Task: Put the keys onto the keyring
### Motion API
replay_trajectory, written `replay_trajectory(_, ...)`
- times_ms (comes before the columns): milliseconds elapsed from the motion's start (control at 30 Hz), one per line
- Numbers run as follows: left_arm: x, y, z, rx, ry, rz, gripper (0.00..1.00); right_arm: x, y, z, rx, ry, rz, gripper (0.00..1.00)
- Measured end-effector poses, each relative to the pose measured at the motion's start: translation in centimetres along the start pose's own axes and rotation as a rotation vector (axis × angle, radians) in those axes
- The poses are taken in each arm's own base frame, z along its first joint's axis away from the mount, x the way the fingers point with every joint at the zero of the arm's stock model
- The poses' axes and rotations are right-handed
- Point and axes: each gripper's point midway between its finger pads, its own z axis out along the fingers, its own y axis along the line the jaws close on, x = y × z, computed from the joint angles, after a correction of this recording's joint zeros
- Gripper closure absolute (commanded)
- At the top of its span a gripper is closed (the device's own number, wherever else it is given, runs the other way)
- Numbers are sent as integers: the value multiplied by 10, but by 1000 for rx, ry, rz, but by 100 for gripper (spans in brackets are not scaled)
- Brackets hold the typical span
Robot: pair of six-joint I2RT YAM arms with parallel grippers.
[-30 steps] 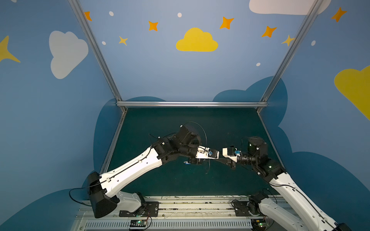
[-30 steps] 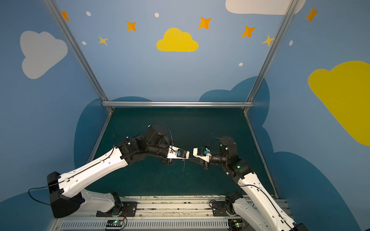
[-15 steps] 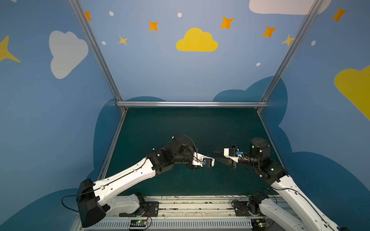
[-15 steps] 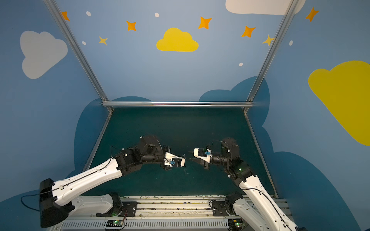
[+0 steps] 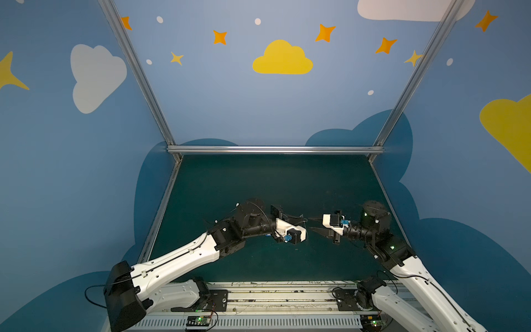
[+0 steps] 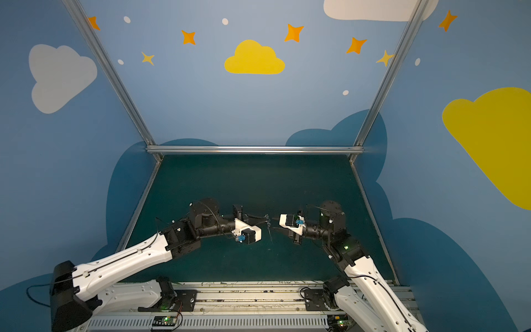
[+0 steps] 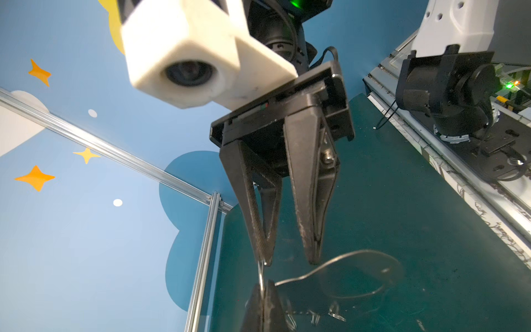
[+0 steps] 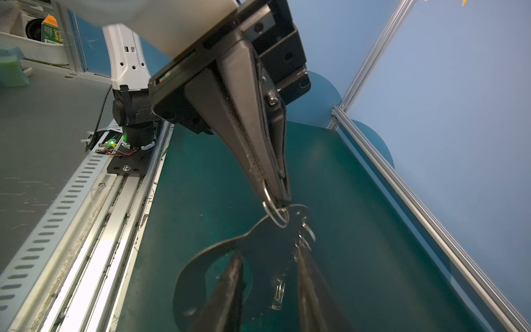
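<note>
The keyring, a flat dark grey plate with an oblong slot, hangs in the air from a wire ring. My left gripper is shut on that ring. Small wire rings dangle along the plate's edge. My right gripper faces it and stands open, one finger before the slot, its partner by the dangling rings. One right fingertip touches the held ring. A tiny shiny silver piece, probably the keys, shows against the plate; how it is attached is unclear. In both top views the grippers meet mid-table.
The dark green mat lies below, closed in by blue walls and a metal rail at the back. The slotted aluminium base rail with both arm mounts runs along the front edge.
The left arm has sunk lower and rolled its gripper, still shut on the ring. The right gripper has levelled out opposite it, and its jaws stand a little wider.
</note>
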Motion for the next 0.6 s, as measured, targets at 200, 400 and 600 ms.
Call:
replay_trajectory(200, 10, 8, -12, -59, 49, -43, 97, 27, -11, 10, 52, 47, 114, 65)
replay_trajectory(400, 52, 21, -54, -171, 154, -175, 97, 68, -14, 42, 36, 125, 377, 65)
replay_trajectory(600, 89, 26, -93, -271, 245, -294, 97, 109, 10, 88, -1, 288, 584, 66)
